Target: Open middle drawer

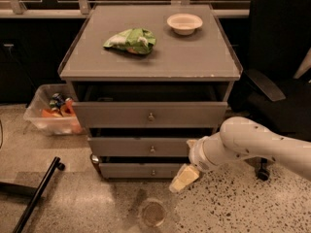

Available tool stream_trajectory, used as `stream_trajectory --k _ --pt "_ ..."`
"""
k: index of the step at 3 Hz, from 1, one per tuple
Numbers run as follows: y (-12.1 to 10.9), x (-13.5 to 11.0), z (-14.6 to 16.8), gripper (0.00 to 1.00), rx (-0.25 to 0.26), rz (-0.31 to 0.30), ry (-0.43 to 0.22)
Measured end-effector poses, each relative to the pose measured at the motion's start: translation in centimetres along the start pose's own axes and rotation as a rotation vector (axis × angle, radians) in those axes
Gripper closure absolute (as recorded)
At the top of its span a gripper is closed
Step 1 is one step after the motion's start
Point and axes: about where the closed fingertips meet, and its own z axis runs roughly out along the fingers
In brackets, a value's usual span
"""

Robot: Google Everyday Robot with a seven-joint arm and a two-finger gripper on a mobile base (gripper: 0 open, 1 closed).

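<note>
Hand (183, 178) is hanging low in front of the bench (194, 57), off the bottom drawer's (131, 170) right end and just below the middle drawer (126, 147); it is spread wide open. Middle drawer is sitting between the top drawer (112, 114) and the bottom one, with a dark gap showing above its front. Green bag (130, 40) and white bowl (184, 23) are lying on the bench.
</note>
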Motion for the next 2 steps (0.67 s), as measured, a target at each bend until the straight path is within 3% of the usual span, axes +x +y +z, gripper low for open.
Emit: stream_trajectory --k 2 --pt "-0.64 0.13 0.82 0.00 0.026 0.015 0.018"
